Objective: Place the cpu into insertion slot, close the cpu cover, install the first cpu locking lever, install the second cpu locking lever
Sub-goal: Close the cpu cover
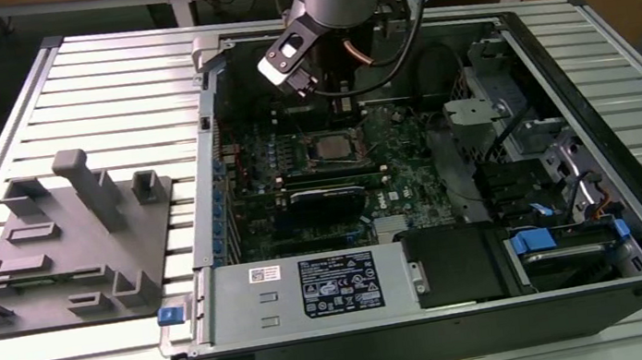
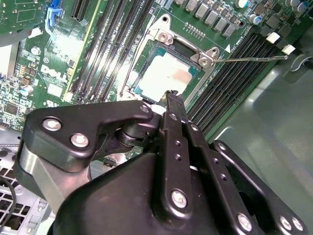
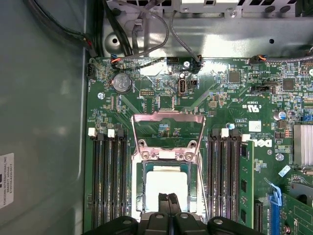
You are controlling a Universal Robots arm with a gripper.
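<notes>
First wrist view, looking down past gripper [image 3: 168, 197] pinched closed on nothing, tips over edge of cpu [image 3: 166, 182] seated in insertion slot [image 3: 138, 188], cpu cover [image 3: 168, 117] swung up and back

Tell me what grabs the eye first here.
The pale cpu sits in the insertion slot, with the cpu cover flipped open at one end. The black claw hangs shut at the cpu's edge. In the exterior view, the open computer case lies on a slatted table, a grey fixture on that view's left.
</notes>
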